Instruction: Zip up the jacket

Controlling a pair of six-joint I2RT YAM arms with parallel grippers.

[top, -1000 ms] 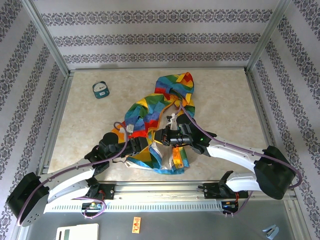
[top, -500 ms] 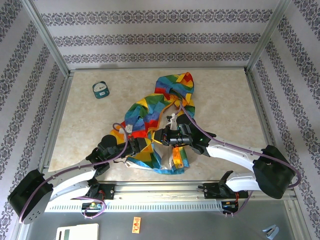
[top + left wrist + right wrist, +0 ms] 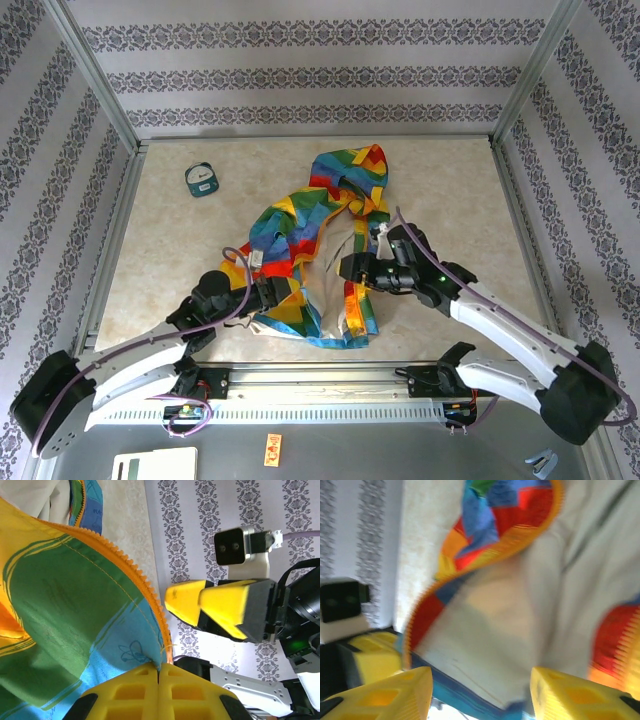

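The rainbow patchwork jacket [image 3: 305, 215] lies crumpled mid-table, with its whitish lining [image 3: 335, 260] showing near the front. My left gripper [image 3: 283, 291] is shut on the jacket's lower corner. In the left wrist view its jaws [image 3: 159, 672] pinch blue cloth right beside the orange zipper edge [image 3: 135, 575]. My right gripper [image 3: 346, 268] hovers open just right of that spot, over the lining. Its fingers [image 3: 385, 695] stand wide apart above the whitish lining [image 3: 520, 620], with nothing between them. The other zipper edge [image 3: 485, 560] curves past it.
A small round teal gadget [image 3: 202, 179] sits at the back left of the table. Patterned walls and a metal frame close in the table [image 3: 450, 190] on three sides. Bare tabletop lies to the right and left of the jacket.
My right arm has drawn back to the right, away from the left gripper, and more lining now shows between them. The left gripper has just closed on the jacket's corner.
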